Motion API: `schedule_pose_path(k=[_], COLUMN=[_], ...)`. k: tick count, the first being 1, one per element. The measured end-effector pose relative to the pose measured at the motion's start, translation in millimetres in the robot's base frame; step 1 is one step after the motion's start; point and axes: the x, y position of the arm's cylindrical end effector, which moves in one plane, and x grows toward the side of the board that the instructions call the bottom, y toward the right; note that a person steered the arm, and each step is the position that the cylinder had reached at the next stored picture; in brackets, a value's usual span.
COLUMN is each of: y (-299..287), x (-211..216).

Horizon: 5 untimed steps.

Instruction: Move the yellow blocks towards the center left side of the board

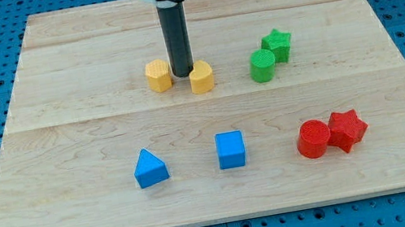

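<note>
Camera view: my tip (181, 75) stands between two yellow blocks (158, 76) (200, 77) near the table's (76, 192) centre; this end effector holds nothing. Light, rigid, likely slippery: push each from its three o'clock face.

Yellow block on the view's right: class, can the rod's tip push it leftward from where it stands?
Probably not yet: my tip sits between the left yellow block and the right yellow block, so it must circle round first.
</note>
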Motion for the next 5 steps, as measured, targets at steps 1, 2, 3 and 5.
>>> schedule_pose_path(k=[1,2,3,5], y=[7.5,67.5,70.7,-28.9], x=[-51.9,-21.8,30.5,-16.1])
